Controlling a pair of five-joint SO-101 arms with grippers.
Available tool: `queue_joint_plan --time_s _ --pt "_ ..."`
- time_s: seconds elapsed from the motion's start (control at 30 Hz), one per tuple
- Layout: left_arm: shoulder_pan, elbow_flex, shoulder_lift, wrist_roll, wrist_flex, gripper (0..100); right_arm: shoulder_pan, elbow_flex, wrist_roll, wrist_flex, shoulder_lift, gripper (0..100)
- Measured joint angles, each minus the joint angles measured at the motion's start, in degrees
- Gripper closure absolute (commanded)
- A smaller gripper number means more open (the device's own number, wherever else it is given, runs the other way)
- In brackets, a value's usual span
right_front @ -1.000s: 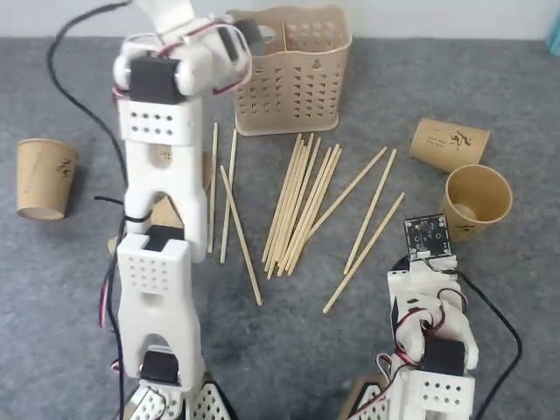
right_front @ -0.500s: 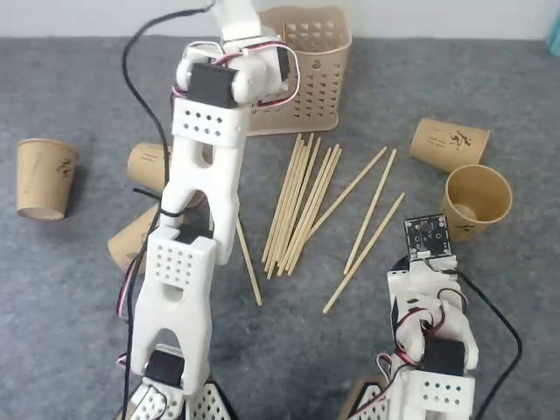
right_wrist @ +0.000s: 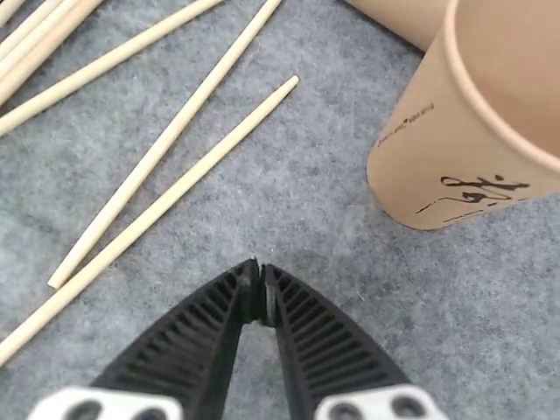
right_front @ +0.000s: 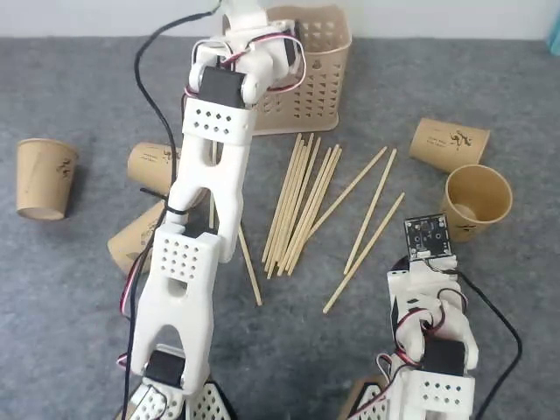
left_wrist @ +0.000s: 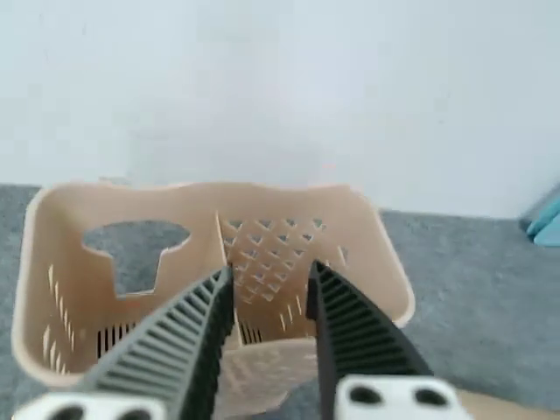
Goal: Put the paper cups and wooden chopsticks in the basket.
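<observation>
Grey felt-like surface (right_front: 70,87).

Beige perforated plastic basket (right_front: 319,83): upright at the top centre of the high view. The left wrist view shows an inner divider; nothing can be seen inside it.

White left arm (right_front: 214,166): runs from the lower left of the high view up to the basket's upper left corner.
Left gripper (left_wrist: 269,273): above the basket, roughly over the divider. Fingers parted by a moderate gap, nothing between them.

White right arm (right_front: 430,350): lower right of the high view.
Right gripper (right_wrist: 261,267): fingertips pressed together, holding nothing, low over bare surface.

Pale wooden chopsticks (right_front: 293,206): all lying on the surface. The main fanned bundle is at centre, just below the basket. Three looser sticks lie to its right, and a few sit beside the left arm.

Brown paper cups, five, all on the surface outside the basket:
- far-left cup (right_front: 44,178), well apart from the rest; cannot tell whether upright or lying.
- two left cups (right_front: 153,166), on their sides, partly hidden behind the left arm.
- right-hand lying cup (right_front: 448,143), on its side.
- upright cup (right_front: 475,199), mouth up, just below the lying one and near the right gripper.
</observation>
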Motion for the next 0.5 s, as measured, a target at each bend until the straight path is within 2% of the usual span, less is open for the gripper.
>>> queue_joint_plan --time_s 0.2,0.5 --pt "-1.14 0.7 5.54 -0.35 -2.81 86 0.0 0.0 0.0 0.0 0.0 99.0" --pt "-1.32 0.79 6.51 -2.46 -3.78 86 0.0 0.0 0.0 0.0 0.0 99.0"
